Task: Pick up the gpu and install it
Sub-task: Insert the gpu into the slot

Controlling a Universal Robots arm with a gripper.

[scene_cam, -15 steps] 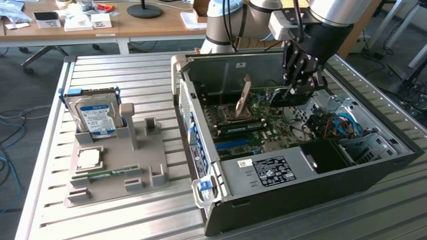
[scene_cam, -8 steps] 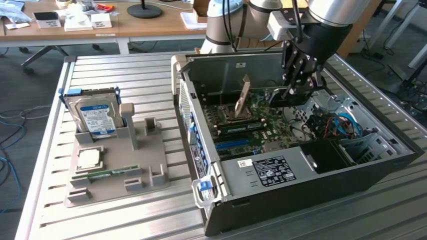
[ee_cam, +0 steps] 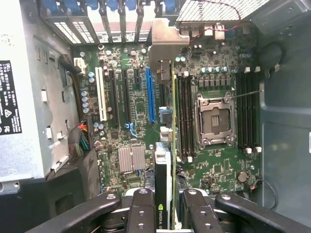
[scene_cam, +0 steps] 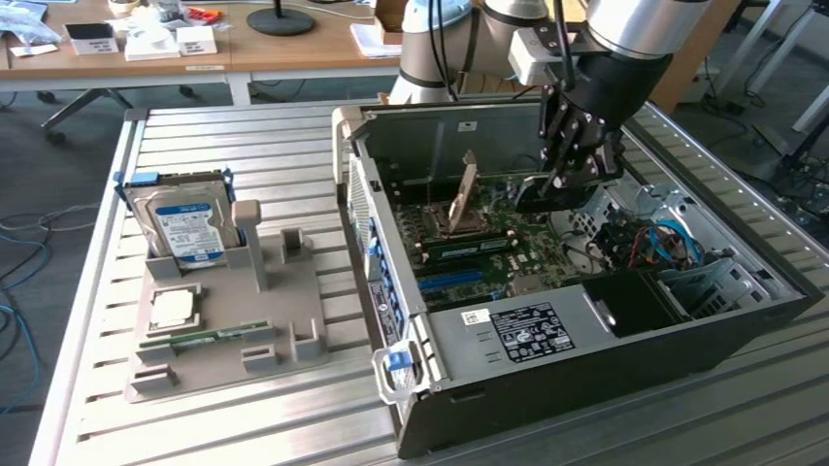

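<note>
As far as I can see from my station, the gpu [ee_cam: 163, 189], a thin flat green circuit card with a black block on one face and a silver metal end bracket, sits edge-on between the jaws of the black two-fingered gripper [ee_cam: 170, 216], with a finger [ee_cam: 143, 213] against each face. I read the jaws as closed on the card.

It hangs inside the open black computer case [scene_cam: 583, 359], reaching out from the jaws over the green motherboard [ee_cam: 136, 121]. Its bracket end is farthest from the jaws, toward the case's slotted rear wall. I cannot tell whether its lower edge touches the board.

Just to one side of the held card runs a long blue expansion slot [ee_cam: 150, 97], with a white slot [ee_cam: 102, 94] further that way. On the other side lie black memory slots [ee_cam: 183, 116] and the square processor socket [ee_cam: 214, 121]. A small silver finned heatsink [ee_cam: 131, 158] sits near the jaws on the blue slot's side.

Well apart from the jaws, outside the case toward the exterior view's left, a grey moulded holder [scene_cam: 266, 320] rests on the slatted metal table [scene_cam: 647, 427]. It carries a silver hard drive with a blue-white label [scene_cam: 192, 228] standing upright and a small narrow green memory stick [scene_cam: 208, 337] standing on its long edge.
</note>
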